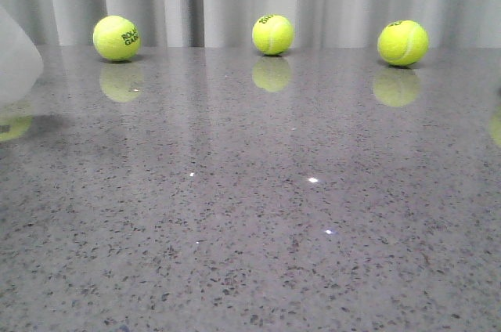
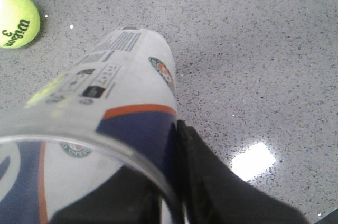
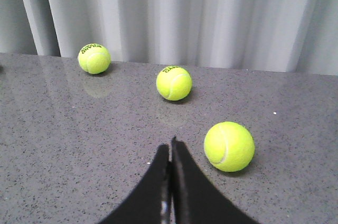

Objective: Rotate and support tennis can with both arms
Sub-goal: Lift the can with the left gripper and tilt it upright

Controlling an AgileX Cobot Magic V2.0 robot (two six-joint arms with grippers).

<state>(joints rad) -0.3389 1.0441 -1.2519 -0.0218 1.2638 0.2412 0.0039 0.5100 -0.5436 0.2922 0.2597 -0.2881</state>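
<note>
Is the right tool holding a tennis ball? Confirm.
No. The right tool is shut on nothing; the nearest tennis ball sits apart on the table.

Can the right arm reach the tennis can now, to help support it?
Probably not yet. The right gripper is shut and faces three tennis balls, with no can in its view. The tennis can is at the left gripper.

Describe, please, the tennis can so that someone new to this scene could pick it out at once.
Held above the grey speckled table, seen from the left wrist, the tennis can is a long clear cylinder with one black finger of the left tool against it. Unlike the round yellow-green ball nearby, it has a white-and-navy label with an orange stripe.
</note>
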